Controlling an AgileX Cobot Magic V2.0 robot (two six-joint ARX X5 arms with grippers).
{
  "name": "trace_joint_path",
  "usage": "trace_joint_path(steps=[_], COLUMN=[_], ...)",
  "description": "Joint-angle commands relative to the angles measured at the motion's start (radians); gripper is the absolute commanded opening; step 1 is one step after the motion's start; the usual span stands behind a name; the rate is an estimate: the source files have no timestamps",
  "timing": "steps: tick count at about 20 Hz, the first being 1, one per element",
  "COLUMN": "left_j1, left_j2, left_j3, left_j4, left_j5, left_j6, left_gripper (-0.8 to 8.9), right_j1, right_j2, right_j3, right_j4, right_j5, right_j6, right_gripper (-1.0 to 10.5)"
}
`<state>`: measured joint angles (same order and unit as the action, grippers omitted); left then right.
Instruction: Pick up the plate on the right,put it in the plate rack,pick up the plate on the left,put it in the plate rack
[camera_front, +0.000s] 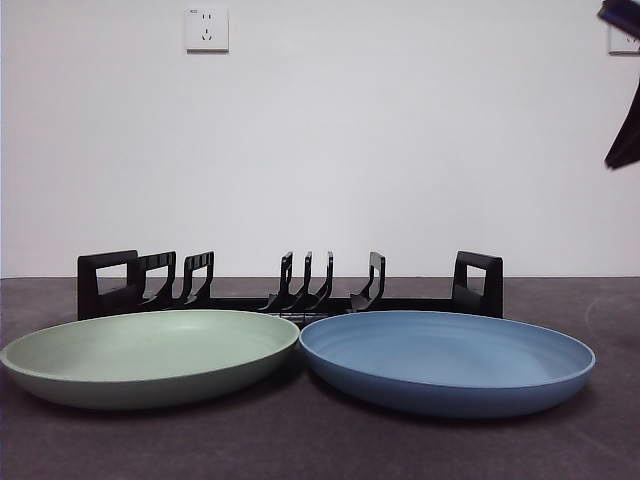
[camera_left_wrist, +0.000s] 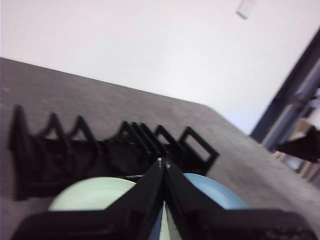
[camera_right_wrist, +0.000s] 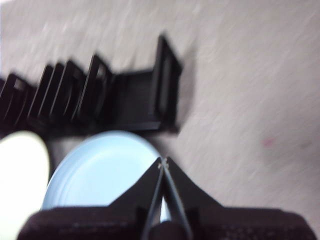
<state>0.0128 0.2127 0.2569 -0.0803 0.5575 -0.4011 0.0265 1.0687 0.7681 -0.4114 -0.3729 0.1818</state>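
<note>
Your blue plate (camera_front: 447, 360) and green plate (camera_front: 150, 355) lie side by side before the plate rack (camera_front: 290, 290). Both the left gripper (camera_left_wrist: 163, 162) and the right gripper (camera_right_wrist: 163, 162) hang closed, holding nothing.

The left gripper (camera_left_wrist: 163, 161) is showing as matte black throughout. Its two jaws are appearing as flat, wedge-shaped plates, broad at the base and narrowing to thin tips, with a tiny pale fleck at each tip. They are rising from a wide, dark, blocky bar running along the bottom of the left wrist view. The right gripper (camera_right_wrist: 163, 161) is looking the same: black triangular jaws, pale specks at the tips, a thick black bar beneath, all softly blurred. In the front view, a dark arm part (camera_front: 624, 80) is showing at the upper right corner, black and angular.
</note>
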Motion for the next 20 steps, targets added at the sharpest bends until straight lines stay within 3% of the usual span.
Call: trace_joint_path(steps=[1,4,5,7,9,11,20], left_j1=[0.0,-0.002,-0.008,-0.032,-0.078,-0.137,-0.497], left_j2=[0.157,0.407,0.484,0.611,0.698,0.747,0.787], left_j3=[0.151,0.393,0.463,0.569,0.635,0.671,0.699], left_j4=[-0.08,-0.249,-0.288,-0.319,-0.318,-0.311,-0.311], left_j5=[-0.071,-0.093,-0.092,-0.079,-0.08,-0.091,-0.437], left_j6=[0.186,0.36,0.381,0.38,0.38,0.38,0.505], left_gripper=[-0.08,0.14,0.92,2.31,2.56,2.56,2.56], right_j1=[0.002,0.003,0.003,0.01,0.031,0.054,0.12], right_j2=[0.04,0.077,0.093,0.127,0.176,0.232,0.459], right_j3=[0.001,0.001,0.001,0.001,0.001,0.001,0.001], right_j4=[-0.014,-0.041,-0.046,-0.054,-0.054,-0.053,0.016], right_j5=[-0.046,-0.047,-0.047,-0.047,-0.047,-0.048,-0.044], right_j6=[-0.048,-0.102,-0.108,-0.116,-0.124,-0.124,-0.119], right_gripper=[0.0,0.0,0.1,0.2,1.6,1.7,1.6])
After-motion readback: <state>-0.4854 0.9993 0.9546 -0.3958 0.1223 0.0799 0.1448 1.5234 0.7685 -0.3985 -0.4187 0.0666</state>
